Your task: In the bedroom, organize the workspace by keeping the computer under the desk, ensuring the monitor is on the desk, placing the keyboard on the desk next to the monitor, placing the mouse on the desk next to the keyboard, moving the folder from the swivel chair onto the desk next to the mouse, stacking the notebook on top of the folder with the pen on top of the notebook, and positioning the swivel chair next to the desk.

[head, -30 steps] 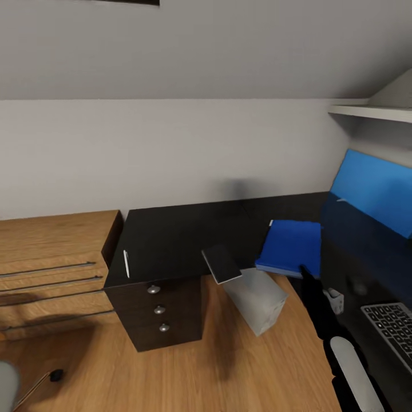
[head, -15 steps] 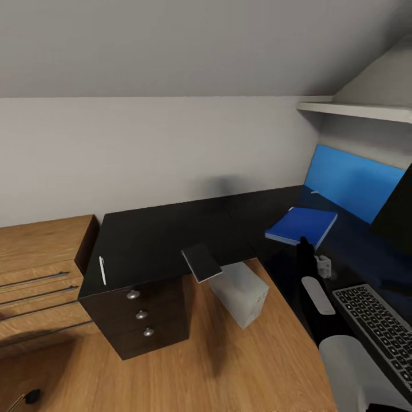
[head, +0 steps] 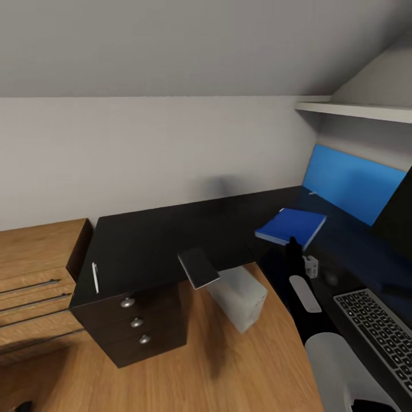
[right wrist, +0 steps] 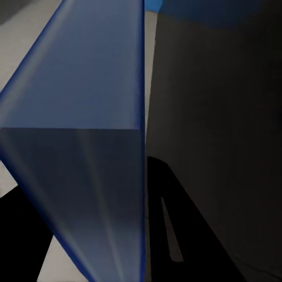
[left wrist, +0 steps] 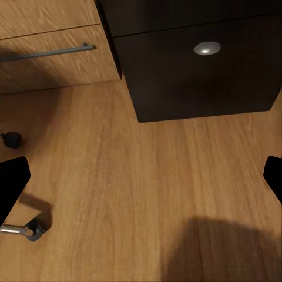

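The bright blue folder (head: pixel 292 226) is over the black desk (head: pixel 160 240) near its inner corner, and my right gripper (head: pixel 293 243) is shut on its near edge. Close up in the right wrist view, the folder (right wrist: pixel 88 88) runs between the fingers. The dark notebook (head: pixel 198 267) overhangs the desk's front edge. A white pen (head: pixel 95 277) lies at the desk's left end. The light grey computer (head: pixel 237 296) stands tilted under the desk. The keyboard (head: pixel 380 332) and the monitor (head: pixel 400 220) are at the right. My left gripper (left wrist: pixel 141 182) hangs open above the floor.
A black drawer unit (head: pixel 134 323) holds up the desk's left end, beside a low wooden dresser (head: pixel 34 269). A blue wall panel (head: pixel 349 186) and a white shelf (head: pixel 355 109) are behind the desk. The swivel chair's caster (left wrist: pixel 12 138) and chrome leg (left wrist: pixel 23 230) stand on the wood floor.
The whole view has swung right, so the camera moved. My right gripper has carried the folder from the desk's inner edge further onto the top, toward the blue panel.
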Robot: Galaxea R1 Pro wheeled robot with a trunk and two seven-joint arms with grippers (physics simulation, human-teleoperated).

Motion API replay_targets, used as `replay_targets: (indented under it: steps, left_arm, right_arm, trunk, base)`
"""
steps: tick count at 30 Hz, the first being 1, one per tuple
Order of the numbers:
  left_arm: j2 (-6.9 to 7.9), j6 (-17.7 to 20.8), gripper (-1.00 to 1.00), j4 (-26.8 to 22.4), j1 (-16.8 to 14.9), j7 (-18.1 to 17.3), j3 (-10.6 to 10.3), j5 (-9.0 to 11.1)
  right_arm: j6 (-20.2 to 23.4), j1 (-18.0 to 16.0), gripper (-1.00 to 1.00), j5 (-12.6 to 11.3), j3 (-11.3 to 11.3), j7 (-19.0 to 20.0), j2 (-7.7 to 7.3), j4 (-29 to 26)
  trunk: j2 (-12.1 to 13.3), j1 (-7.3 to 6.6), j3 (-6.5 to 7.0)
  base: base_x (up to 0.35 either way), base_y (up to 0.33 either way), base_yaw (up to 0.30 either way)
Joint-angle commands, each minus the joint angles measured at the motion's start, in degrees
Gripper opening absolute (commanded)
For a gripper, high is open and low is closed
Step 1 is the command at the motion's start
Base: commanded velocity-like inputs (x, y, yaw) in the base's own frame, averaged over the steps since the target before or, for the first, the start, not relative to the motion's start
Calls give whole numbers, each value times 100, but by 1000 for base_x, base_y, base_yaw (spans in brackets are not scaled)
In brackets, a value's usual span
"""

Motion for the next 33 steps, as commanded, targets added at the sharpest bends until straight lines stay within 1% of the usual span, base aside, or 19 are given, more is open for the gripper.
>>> replay_targets:
  steps: [1,6,7,9,10,13,14,16,18,23,24,31,33]
  left_arm:
    - [-1,-12,100,2,-3,31,-46,26]
    - [-2,-12,100,2,-3,31,-46,26]
    - [-2,-12,100,2,-3,31,-48,26]
    - [-2,-12,100,2,-3,31,-49,26]
    - [-2,-12,100,2,-3,31,-49,26]
    - [-2,-12,100,2,-3,31,-49,26]
    - [-2,-12,100,2,-3,31,-49,26]
    - [-4,-12,100,2,-3,31,-49,25]
    - [-9,-12,100,2,-3,31,-50,22]
    - [-11,-12,100,2,-3,33,-51,22]
    - [-11,-12,100,2,-3,37,-57,18]
    - [-11,-12,100,2,-3,41,-62,18]
    - [-57,-12,100,-4,-3,23,-70,12]
  right_arm:
    - [-6,-1,-100,-57,-7,26,13,3]
    - [-21,6,-100,-74,-2,17,52,17]
    - [-43,8,-100,-201,-5,21,122,63]
    - [-54,8,-100,-357,-6,23,159,94]
    - [-62,5,-100,-691,-6,28,195,185]
    - [-169,6,-100,-922,-6,35,202,209]
    - [-814,4,-100,-1066,-6,39,202,219]
    - [-1018,4,-100,-1083,-6,45,197,220]
    - [-1130,7,-100,-1088,-6,49,183,221]
    - [-1169,8,-100,-1063,2,56,168,266]
    - [-1173,8,-100,-1053,16,58,127,405]
    - [-1170,8,-100,-1051,28,57,-16,773]
    - [-1169,7,-100,-1051,24,54,-112,817]
  trunk:
    - [-2,3,-5]
    - [-2,3,-5]
    - [-2,3,-5]
    - [-2,3,-5]
    - [-2,3,-5]
    - [-2,3,-5]
    - [-2,3,-5]
    - [-2,3,-5]
    - [-2,3,-5]
    - [-2,3,-5]
    - [-2,3,-5]
    - [-2,3,-5]
    - [-2,3,-5]
  base:
    - [302,0,-1]
    - [313,0,0]
    - [323,0,0]
    - [307,0,0]
    - [88,0,0]
    - [43,0,0]
    - [5,0,0]
    - [3,0,0]
    - [1,0,0]
    - [0,0,0]
    - [0,0,0]
    - [0,0,0]
    - [0,0,0]
